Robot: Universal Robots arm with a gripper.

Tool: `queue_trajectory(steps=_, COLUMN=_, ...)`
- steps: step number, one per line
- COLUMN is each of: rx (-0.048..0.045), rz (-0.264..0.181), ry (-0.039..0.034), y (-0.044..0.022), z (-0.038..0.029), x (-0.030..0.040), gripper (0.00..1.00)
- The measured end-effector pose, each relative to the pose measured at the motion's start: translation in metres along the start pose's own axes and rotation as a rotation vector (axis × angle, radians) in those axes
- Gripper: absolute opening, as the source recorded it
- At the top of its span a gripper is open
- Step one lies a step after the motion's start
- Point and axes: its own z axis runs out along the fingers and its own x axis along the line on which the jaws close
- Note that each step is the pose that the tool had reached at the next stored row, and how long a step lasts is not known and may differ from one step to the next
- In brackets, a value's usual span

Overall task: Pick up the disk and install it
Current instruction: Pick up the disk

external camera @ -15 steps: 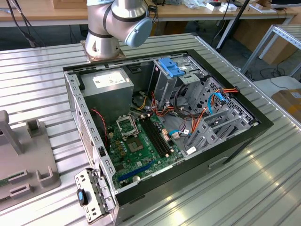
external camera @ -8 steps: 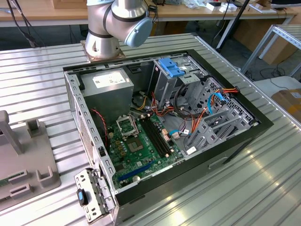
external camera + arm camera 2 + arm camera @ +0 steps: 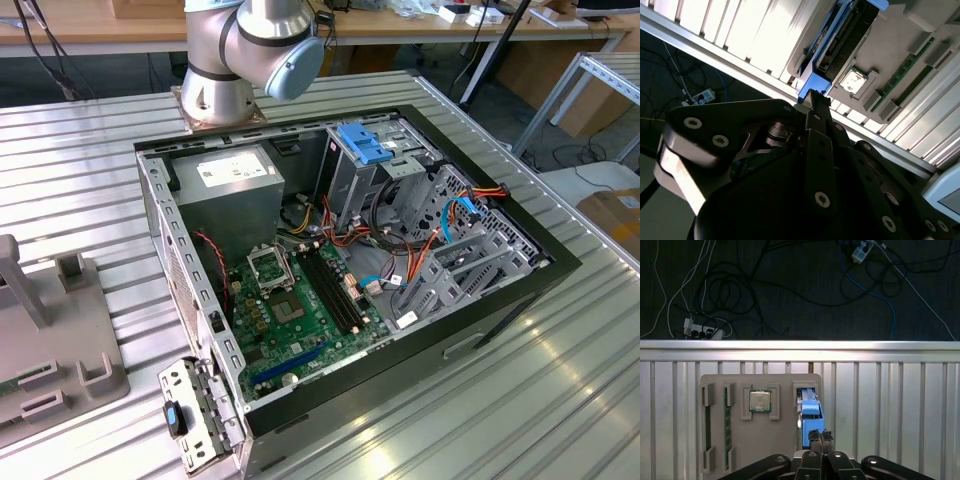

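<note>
Dark grey disk (image 3: pixel 810 410) w/ blue rails is stood edgewise in grey tray (image 3: pixel 100 365) (lower left, exterior view). Its long axis is run straight ahead of gripper (image 3: pixel 820 436), jaws clenched together at nr end.

An open computer case (image 3: pixel 420 385) lies on the ribbed metal desk (image 3: pixel 80 160). The arm's base (image 3: pixel 225 70) stands at the far edge behind it. Inside are a grey power supply (image 3: pixel 235 185), a green motherboard (image 3: pixel 290 310) and a blue latch plate (image 3: pixel 365 145). At the case's near corner leans what seems to be a metal bracket (image 3: pixel 200 415).
</note>
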Motion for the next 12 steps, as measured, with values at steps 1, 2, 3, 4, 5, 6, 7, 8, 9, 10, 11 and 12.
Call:
queue_trajectory(steps=1, rx=0.0001, rz=0.000, ry=0.0000, y=0.0000, z=0.0001, x=0.0000, gripper=0.11)
queue_trajectory(steps=2, rx=0.0001, rz=0.000, ry=0.0000, y=0.0000, z=0.0001, x=0.0000, gripper=0.11)
queue_trajectory(steps=3, rx=0.0001, rz=0.000, ry=0.0000, y=-0.0001, z=0.0001, x=0.0000, gripper=0.11)
queue_trajectory(steps=4, rx=0.0000, rz=0.000, ry=0.0000, y=-0.0001, z=0.0000, x=0.0000, gripper=0.11)
queue_trajectory(steps=5, rx=0.0000, rz=0.000, ry=0.0000, y=-0.0001, z=0.0000, x=0.0000, gripper=0.11)
queue_trajectory(steps=6, rx=0.0001, rz=0.000, ry=0.0000, y=-0.0001, z=0.0000, x=0.0000, gripper=0.11)
queue_trajectory(steps=7, rx=0.0000, rz=0.000, ry=0.0000, y=-0.0002, z=0.0000, x=0.0000, gripper=0.17)
queue_trajectory(steps=8, rx=0.0000, rz=0.000, ry=0.0000, y=-0.0002, z=0.0000, x=0.0000, gripper=0.29)
queue_trajectory(steps=9, rx=0.0000, rz=0.000, ry=0.0000, y=-0.0002, z=0.0000, x=0.0000, gripper=0.36)
queue_trajectory(steps=10, rx=0.0000, rz=0.000, ry=0.0000, y=-0.0002, z=0.0000, x=0.0000, gripper=0.42)
queue_trajectory(steps=11, rx=0.0000, rz=0.000, ry=0.0000, y=-0.0002, z=0.0000, x=0.0000, gripper=0.47)
queue_trajectory(steps=12, rx=0.0000, rz=0.000, ry=0.0000, y=-0.0002, z=0.0000, x=0.0000, gripper=0.47)
